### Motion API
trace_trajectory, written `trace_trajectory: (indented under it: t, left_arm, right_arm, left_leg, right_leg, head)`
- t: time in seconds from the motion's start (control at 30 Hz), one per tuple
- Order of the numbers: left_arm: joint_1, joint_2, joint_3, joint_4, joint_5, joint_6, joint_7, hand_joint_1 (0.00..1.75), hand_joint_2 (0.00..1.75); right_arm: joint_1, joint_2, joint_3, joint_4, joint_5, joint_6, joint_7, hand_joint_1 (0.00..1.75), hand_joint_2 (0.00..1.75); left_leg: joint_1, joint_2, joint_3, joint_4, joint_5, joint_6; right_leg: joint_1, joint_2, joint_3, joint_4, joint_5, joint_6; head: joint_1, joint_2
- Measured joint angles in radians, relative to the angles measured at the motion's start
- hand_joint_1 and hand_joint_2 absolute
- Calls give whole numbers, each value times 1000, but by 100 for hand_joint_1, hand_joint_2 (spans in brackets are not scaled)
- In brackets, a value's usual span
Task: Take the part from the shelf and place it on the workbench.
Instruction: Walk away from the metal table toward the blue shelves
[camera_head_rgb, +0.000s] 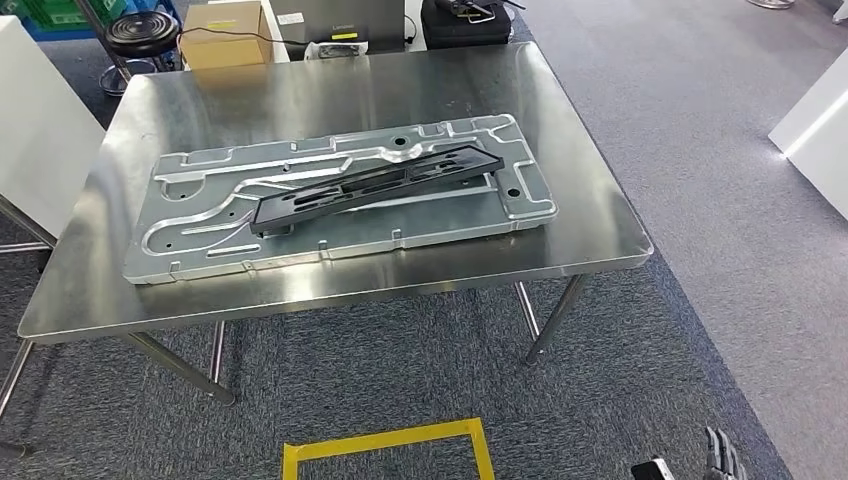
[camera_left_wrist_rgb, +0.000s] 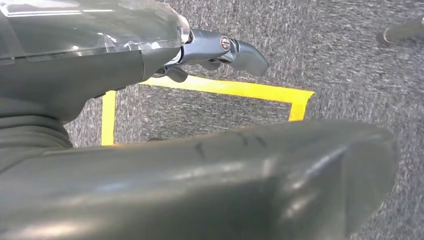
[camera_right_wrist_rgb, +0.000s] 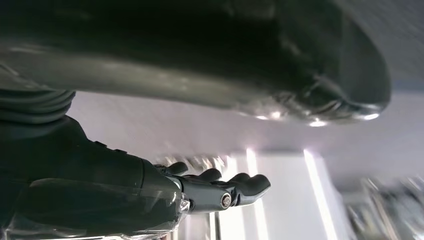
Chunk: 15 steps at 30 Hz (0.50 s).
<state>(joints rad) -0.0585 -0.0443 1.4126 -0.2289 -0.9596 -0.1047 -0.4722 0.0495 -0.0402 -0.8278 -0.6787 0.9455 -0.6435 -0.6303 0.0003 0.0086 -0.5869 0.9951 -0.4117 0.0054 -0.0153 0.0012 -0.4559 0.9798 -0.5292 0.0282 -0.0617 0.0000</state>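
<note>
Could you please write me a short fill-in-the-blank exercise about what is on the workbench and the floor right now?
1. The black part lies on the large ____ plate.
2. That plate rests on the steel ____.
3. The tape square on the carpet is ____.
4. Each robot hand, left and right, holds ____.

Missing words: metal; workbench; yellow; nothing

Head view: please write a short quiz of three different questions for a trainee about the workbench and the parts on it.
1. True or false: the black part lies on the large silver plate.
2. What marks the carpet in front of the workbench? A) yellow tape square B) red cone C) blue mat
3. Fill in: the left hand holds ____.

Key: 1 true; 2 A; 3 nothing.
</note>
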Motion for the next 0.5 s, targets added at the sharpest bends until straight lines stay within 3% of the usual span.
trace_trajectory:
  t: [0.07, 0.1, 0.17, 0.23, 0.27, 0.3, 0.33, 0.4, 0.47, 0.5]
  left_arm:
    - [1, -1, 0, 0, 0, 0, -1, 0, 0]
    - [2, -1, 1, 0, 0, 1, -1, 0, 0]
    - [4, -3, 2, 0, 1, 2, -1, 0, 0]
    - [4, -4, 3, 0, 2, 4, -2, 0, 0]
    - [4, -4, 4, 0, 3, 4, -2, 0, 0]
    - [4, -4, 4, 0, 3, 4, -2, 0, 0]
    - [4, -5, 4, 0, 3, 4, -2, 0, 0]
    - [3, -5, 5, 0, 3, 4, -2, 0, 0]
    - [0, -5, 5, 0, 3, 5, -3, 0, 0]
    - [-2, -5, 5, 0, 3, 5, -4, 0, 0]
  right_arm:
    - [-15, -7, -19, 108, 34, 7, 48, 0, 0]
    - [-22, -9, -24, 155, 51, 18, 78, 0, 0]
    - [-32, -10, -27, 232, 84, 49, 140, 0, 0]
    - [-39, -8, -27, 289, 118, 84, 198, 0, 0]
    - [-41, -7, -27, 314, 134, 103, 224, 0, 0]
    - [-43, -5, -27, 335, 146, 120, 245, 0, 0]
    - [-45, -4, -27, 354, 155, 135, 261, 0, 0]
    - [-50, -1, -26, 383, 163, 152, 278, 0, 0]
    - [-54, 2, -25, 403, 166, 158, 284, 0, 0]
    - [-57, 3, -25, 411, 168, 167, 291, 0, 0]
  left_leg:
    - [3, 0, -3, 2, 9, -13]
    - [5, -1, -8, 11, -2, -20]
    - [9, -2, -35, 80, -76, -30]
    - [10, -3, -73, 212, -172, -37]
    - [11, -3, -83, 268, -195, -39]
    - [10, -3, -77, 296, -193, -40]
    - [10, -3, -53, 287, -171, -38]
    - [9, -3, 46, 168, -119, -28]
    - [3, -4, 146, 18, -118, -15]
    - [-1, -4, 172, -24, -125, -8]
  right_leg:
    - [3, -2, -4, -8, 8, -15]
    - [3, -3, -12, -9, 17, -24]
    - [2, -6, -34, -12, 39, -40]
    - [5, -7, -63, -11, 60, -46]
    - [7, -7, -78, -9, 71, -46]
    - [8, -7, -94, -6, 81, -46]
    - [9, -7, -109, -3, 91, -45]
    - [11, -7, -134, 5, 107, -41]
    - [13, -7, -147, 13, 121, -33]
    - [13, -7, -149, 14, 128, -27]
  head:
    - [0, 0]
    - [0, 0]
    - [0, 0]
    - [0, 0]
    - [0, 0]
    - [0, 0]
    - [0, 0]
    - [0, 0]
    - [0, 0]
    - [0, 0]
